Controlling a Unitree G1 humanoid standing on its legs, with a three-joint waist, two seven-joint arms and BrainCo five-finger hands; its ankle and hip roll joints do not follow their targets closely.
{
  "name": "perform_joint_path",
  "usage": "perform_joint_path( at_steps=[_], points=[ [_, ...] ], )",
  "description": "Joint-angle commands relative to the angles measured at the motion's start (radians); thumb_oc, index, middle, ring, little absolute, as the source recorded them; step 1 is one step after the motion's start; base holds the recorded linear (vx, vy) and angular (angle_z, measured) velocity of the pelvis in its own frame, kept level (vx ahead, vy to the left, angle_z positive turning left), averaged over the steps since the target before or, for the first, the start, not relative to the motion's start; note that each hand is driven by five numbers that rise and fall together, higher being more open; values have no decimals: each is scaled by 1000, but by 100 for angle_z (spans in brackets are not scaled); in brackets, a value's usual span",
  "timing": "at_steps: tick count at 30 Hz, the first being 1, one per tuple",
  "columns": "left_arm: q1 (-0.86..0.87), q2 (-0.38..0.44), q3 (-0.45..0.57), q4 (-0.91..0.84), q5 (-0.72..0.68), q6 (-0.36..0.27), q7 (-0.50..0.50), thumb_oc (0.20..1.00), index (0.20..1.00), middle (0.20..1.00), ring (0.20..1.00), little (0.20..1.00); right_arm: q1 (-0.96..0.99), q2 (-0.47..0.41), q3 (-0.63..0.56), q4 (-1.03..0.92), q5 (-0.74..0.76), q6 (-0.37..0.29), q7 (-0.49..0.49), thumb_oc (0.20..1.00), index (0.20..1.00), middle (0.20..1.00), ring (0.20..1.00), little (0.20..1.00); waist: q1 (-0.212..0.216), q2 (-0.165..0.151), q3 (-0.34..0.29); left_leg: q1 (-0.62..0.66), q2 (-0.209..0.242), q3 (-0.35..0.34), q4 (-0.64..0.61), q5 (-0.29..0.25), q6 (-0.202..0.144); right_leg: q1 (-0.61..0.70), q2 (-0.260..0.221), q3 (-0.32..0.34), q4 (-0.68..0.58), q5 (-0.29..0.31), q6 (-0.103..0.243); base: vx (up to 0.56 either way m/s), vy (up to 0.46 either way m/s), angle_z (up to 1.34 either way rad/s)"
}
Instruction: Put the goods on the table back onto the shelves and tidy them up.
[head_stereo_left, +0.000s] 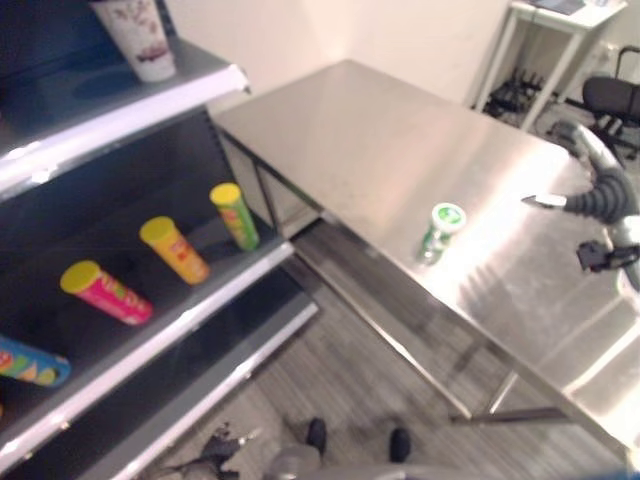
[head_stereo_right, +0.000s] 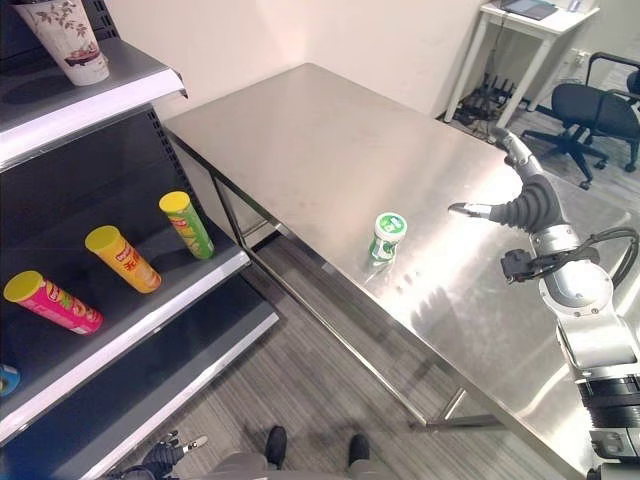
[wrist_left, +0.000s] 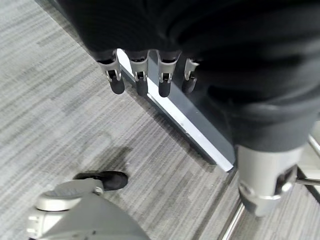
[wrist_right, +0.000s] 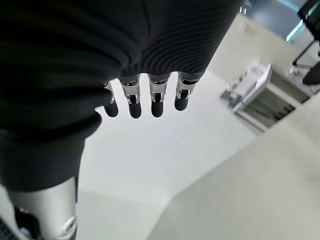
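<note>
A green can with a white and green lid (head_stereo_right: 386, 238) stands upright on the steel table (head_stereo_right: 300, 130), close to its front edge. My right hand (head_stereo_right: 525, 205) hovers above the table to the right of the can, apart from it, with straight fingers (wrist_right: 142, 102) and nothing in it. My left hand (head_stereo_right: 165, 455) hangs low by the floor near the shelf's foot; its fingers (wrist_left: 145, 80) are relaxed and empty. On the dark shelf (head_stereo_left: 215, 295) to the left stand a green tube (head_stereo_left: 235, 215), a yellow tube (head_stereo_left: 175, 250), a pink tube (head_stereo_left: 105, 292) and a blue one (head_stereo_left: 30, 365).
A patterned paper cup (head_stereo_left: 140, 38) stands on the upper shelf. A lower shelf board (head_stereo_left: 230, 370) juts out near the floor. Table legs and a crossbar (head_stereo_right: 450, 410) stand under the table. An office chair (head_stereo_right: 590, 105) and a white side table (head_stereo_right: 530, 20) are at the far right.
</note>
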Motion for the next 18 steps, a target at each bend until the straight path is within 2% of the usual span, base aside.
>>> perform_joint_path(
  at_steps=[1, 18],
  points=[
    [-23, 45, -30, 26, 17, -21, 4, 1000, 1000, 1000, 1000, 1000, -26, -53, 64, 11, 41, -14, 31, 1000, 1000, 1000, 1000, 1000, 50, -32, -42, 27, 16, 33, 3, -97, -84, -39, -31, -29, 80, -69, 54, 55, -66, 19],
    [2, 50, -38, 28, 17, -30, 5, 1000, 1000, 1000, 1000, 1000, -69, 13, 215, 144, 19, 13, 81, 1000, 1000, 1000, 1000, 1000, 76, 25, -19, -5, 14, -17, 0, -75, -103, -26, -39, -101, 64, -82, 44, 20, -34, 13]
  ],
)
